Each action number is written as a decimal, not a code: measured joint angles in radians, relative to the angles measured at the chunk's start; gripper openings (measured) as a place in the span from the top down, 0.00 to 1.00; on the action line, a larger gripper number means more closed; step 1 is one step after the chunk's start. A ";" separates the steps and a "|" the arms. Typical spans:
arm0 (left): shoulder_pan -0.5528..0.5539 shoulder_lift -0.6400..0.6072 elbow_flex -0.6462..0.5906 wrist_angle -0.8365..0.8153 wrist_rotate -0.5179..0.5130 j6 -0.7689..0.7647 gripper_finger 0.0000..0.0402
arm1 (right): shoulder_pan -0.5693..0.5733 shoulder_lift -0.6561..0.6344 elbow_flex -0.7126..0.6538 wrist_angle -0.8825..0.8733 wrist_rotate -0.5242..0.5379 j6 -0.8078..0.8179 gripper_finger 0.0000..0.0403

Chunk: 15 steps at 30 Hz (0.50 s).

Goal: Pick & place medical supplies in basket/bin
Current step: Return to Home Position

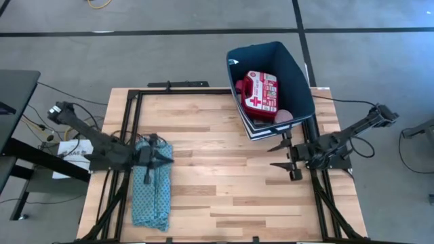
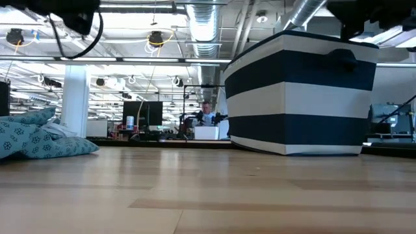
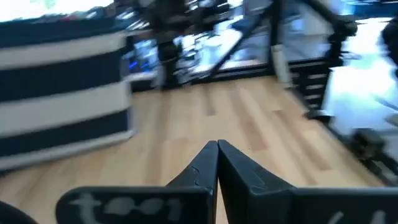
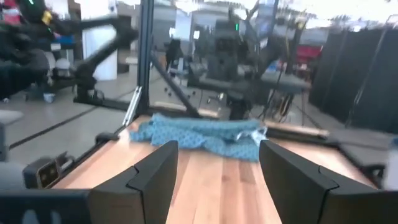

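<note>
We see the first aid pouch (image 1: 260, 93) lying inside the navy bin (image 1: 295, 68), with a pink roll (image 1: 283, 116) beside it. The right gripper (image 1: 274, 156) has its fingers apart, near the bin's corner. The left gripper (image 1: 165, 157) has its fingers together, over the teal cloth (image 1: 150, 196). Risks on the way home: the right arm clips the bin, the left drags the cloth.

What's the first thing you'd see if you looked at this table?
The big navy bin at the far right corner of the wooden table, with the red-and-white first aid pouch lying inside it. Next comes the crumpled teal cloth on the left side, with the left gripper above its far end. The right gripper hangs open just in front of the bin.
</note>
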<state>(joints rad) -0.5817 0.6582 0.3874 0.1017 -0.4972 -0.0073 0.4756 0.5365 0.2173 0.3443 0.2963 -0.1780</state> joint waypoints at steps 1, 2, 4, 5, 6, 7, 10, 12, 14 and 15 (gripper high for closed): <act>0.011 -0.044 0.000 -0.056 -0.024 -0.028 1.00 | 0.000 -0.020 0.000 0.001 0.000 -0.009 0.45; 0.019 -0.088 -0.002 -0.098 -0.043 -0.058 1.00 | 0.000 -0.037 0.000 -0.001 0.000 -0.010 0.45; 0.034 -0.163 -0.033 -0.078 -0.049 -0.083 1.00 | 0.000 -0.058 0.000 -0.021 0.000 -0.004 0.45; 0.042 -0.193 -0.064 -0.033 -0.030 -0.077 1.00 | 0.000 -0.062 0.000 -0.041 0.000 0.003 0.45; 0.049 -0.218 -0.104 0.048 0.010 -0.055 1.00 | 0.000 -0.065 0.000 -0.061 0.000 0.009 0.45; 0.057 -0.235 -0.148 0.140 0.063 -0.021 1.00 | 0.000 -0.066 0.000 -0.076 0.001 0.012 0.45; 0.081 -0.264 -0.290 0.381 0.196 0.080 1.00 | 0.000 -0.066 0.000 -0.082 0.013 0.013 0.45; 0.102 -0.280 -0.362 0.489 0.185 0.097 1.00 | 0.002 -0.066 0.000 -0.083 0.014 0.029 0.45; 0.125 -0.295 -0.374 0.509 0.141 0.098 1.00 | 0.010 -0.066 0.000 -0.082 0.008 0.105 0.45; 0.136 -0.307 -0.369 0.470 0.125 0.099 1.00 | 0.013 -0.066 0.000 -0.082 0.004 0.146 0.45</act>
<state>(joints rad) -0.4452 0.3510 0.0188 0.5720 -0.3721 0.0921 0.4882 0.4709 0.2173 0.2619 0.3004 -0.0317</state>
